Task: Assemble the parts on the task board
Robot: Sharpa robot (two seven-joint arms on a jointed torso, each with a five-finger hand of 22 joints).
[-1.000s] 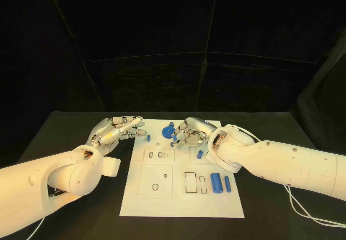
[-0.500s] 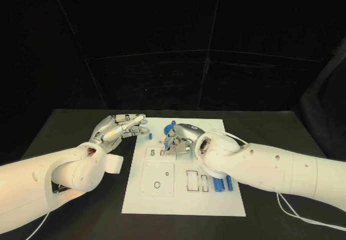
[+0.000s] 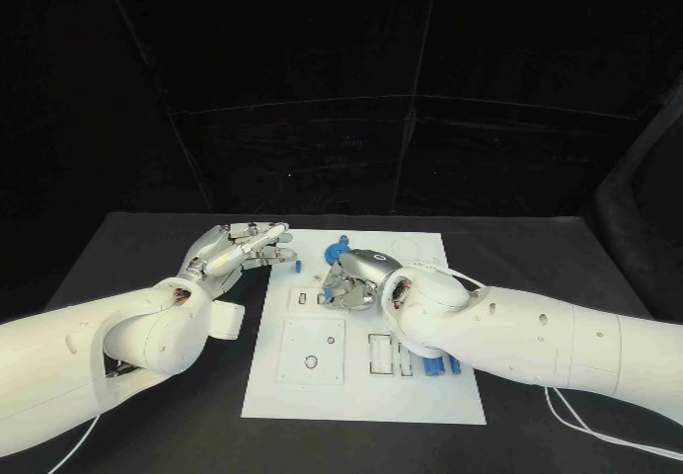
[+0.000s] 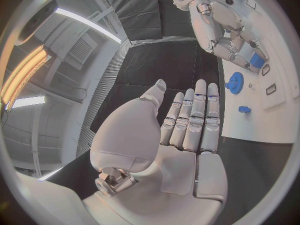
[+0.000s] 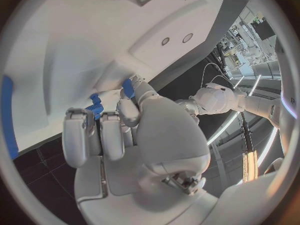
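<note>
Dim black surround, brightly lit white task board (image 3: 363, 390), fisheye-bent wrist-view edges.

— What did we see from the left wrist?

— Our left hand (image 4: 181, 135) lay flat and empty, fingers (image 4: 199, 116) straight and side by side, thumb apart, over the black table (image 4: 169, 70) just beside the task board (image 4: 275, 120).

— And on the board?

— We saw a blue gear (image 4: 235, 82) near its edge, and a small blue part (image 4: 244, 109) close to it, apart from the gear. We made out a few slots in the white plate too.

— The other hand?

— Our right hand (image 4: 234, 32) reached over the board with a blue piece (image 4: 257, 60) between its fingertips; we couldn't tell its shape.
</note>
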